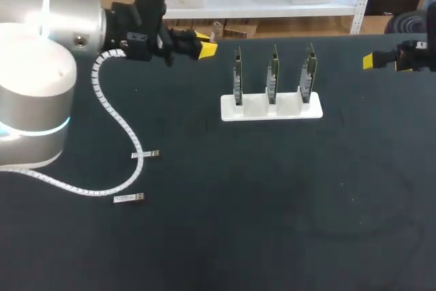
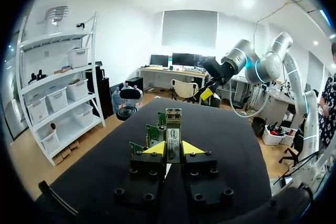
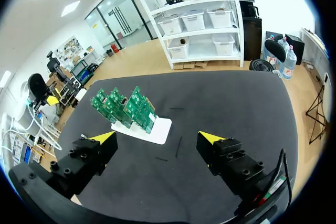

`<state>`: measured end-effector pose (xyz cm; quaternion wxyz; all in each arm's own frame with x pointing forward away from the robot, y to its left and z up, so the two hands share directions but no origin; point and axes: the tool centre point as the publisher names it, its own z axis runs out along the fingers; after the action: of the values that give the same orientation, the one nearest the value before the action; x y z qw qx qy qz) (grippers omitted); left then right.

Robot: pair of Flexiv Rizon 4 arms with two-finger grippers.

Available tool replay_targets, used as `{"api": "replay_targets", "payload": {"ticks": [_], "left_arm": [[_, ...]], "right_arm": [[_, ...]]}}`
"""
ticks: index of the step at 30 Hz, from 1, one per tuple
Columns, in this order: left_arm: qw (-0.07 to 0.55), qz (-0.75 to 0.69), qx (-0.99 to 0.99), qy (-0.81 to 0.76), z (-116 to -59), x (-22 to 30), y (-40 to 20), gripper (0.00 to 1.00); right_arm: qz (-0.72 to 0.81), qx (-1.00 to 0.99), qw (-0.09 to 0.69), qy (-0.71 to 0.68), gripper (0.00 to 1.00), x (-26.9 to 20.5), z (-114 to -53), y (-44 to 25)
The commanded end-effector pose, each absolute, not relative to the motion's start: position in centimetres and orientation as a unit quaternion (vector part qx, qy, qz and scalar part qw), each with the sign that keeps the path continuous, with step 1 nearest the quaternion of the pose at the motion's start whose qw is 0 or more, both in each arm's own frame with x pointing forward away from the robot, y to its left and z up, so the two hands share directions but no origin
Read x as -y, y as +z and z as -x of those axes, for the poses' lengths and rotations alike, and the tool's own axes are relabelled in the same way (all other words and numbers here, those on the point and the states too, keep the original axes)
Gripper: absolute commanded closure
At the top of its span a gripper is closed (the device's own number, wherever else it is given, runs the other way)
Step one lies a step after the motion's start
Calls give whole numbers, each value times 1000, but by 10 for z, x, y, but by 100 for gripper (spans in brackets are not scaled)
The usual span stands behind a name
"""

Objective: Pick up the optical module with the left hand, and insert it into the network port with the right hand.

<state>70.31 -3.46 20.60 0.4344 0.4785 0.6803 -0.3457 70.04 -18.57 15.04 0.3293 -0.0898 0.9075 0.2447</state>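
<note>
Overhead, left end effector (image 1: pixel 204 49): hangs above the worktop (image 1: pixel 272 223), behind and to the left of the stand. From this view I cannot tell its grip, but a small module shows between its tips.
Overhead, right end effector (image 1: pixel 371 60): at the far right edge, well apart from the left one.
Overhead, count: one white stand (image 1: pixel 271 108); three boards (image 1: pixel 272 73) upright in it; two spare modules flat on the worktop, one (image 1: pixel 146 155) touching the left arm's conduit (image 1: pixel 109 117), the other (image 1: pixel 129 198) just beside it.
Overhead, risk: the two end effectors must meet for a handover. A poorly lined-up meeting could knock the module loose, and a low sweep could strike the boards.

Left wrist, optical module (image 2: pixel 173 141): clamped upright between the yellow tips, so this end effector (image 2: pixel 173 150) is closed on it.
Left wrist, count: one held module; three boards (image 2: pixel 152 132) ahead, partly hidden behind it.
Left wrist, risk: much of the module stands out past the tips, so a nudge could probably twist it in the grip.

Right wrist, right end effector (image 3: pixel 157 139): fingers spread wide, with nothing between them.
Right wrist, count: one stand (image 3: pixel 160 129); three boards (image 3: pixel 123 107) ahead of the fingers.
Right wrist, risk: the ports are too small to make out. A module regrasped crooked would likely catch on a port's edge and push the stand.
</note>
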Motion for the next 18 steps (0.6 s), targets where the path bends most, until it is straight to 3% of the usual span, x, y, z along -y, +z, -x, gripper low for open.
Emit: {"api": "replay_targets", "payload": {"ticks": [1,18], "left_arm": [[440,-481,-668,-360,-718,44,204,100],[418,-492,-639,-418,-737,62,193,100]], "right_arm": [[88,-908,330,242,0,185,-700,151],[88,-908,330,242,0,185,-700,151]]}}
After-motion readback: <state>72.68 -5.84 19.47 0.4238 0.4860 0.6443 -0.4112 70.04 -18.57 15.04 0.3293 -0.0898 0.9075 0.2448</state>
